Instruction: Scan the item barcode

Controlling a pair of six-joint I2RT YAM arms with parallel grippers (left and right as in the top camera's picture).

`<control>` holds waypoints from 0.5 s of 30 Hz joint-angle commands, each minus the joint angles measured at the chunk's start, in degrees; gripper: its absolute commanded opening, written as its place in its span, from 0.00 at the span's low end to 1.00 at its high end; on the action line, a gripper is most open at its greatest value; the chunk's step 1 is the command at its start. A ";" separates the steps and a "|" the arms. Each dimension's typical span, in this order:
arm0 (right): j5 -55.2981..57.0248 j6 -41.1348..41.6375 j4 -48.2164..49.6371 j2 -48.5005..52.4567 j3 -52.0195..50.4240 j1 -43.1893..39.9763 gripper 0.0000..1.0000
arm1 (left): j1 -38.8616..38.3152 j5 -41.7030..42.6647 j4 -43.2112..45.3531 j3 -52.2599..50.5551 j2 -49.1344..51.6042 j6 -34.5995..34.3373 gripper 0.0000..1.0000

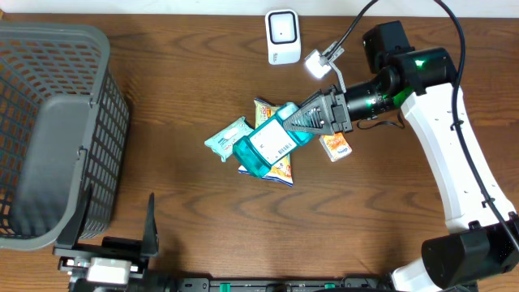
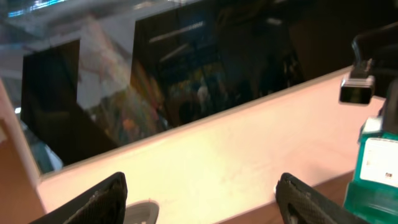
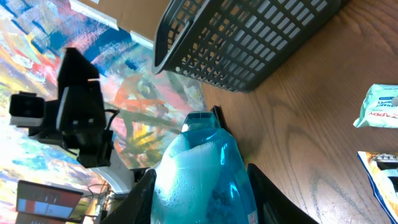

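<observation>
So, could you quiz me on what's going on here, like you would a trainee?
1. True or false: the right gripper is holding the teal bottle.
2. Seen from overhead, the grey basket sits: A) at the left, B) at the right, C) touching the bottle.
3. Fill in: the left gripper holds nothing, and its jaws stand ____.
Key: 1 true; 2 A; 3 open.
</observation>
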 commanded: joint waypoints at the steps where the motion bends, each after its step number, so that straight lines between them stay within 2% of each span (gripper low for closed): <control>1: -6.03 -0.96 -0.09 -0.85 1.29 0.17 0.14 | 0.28 -2.01 -0.04 -2.64 0.98 -2.16 0.77; 6: -5.05 -0.96 -0.07 -0.85 1.29 0.17 0.15 | 0.26 -1.68 1.77 -8.94 5.40 -14.58 0.77; 9: -4.00 -0.94 -0.09 -0.85 1.29 0.17 0.15 | 0.28 2.36 3.87 -11.69 8.04 -14.71 0.77; 15: -3.82 -0.94 -0.09 -0.85 1.29 0.17 0.15 | 0.28 2.54 8.00 -17.62 9.66 -14.78 0.77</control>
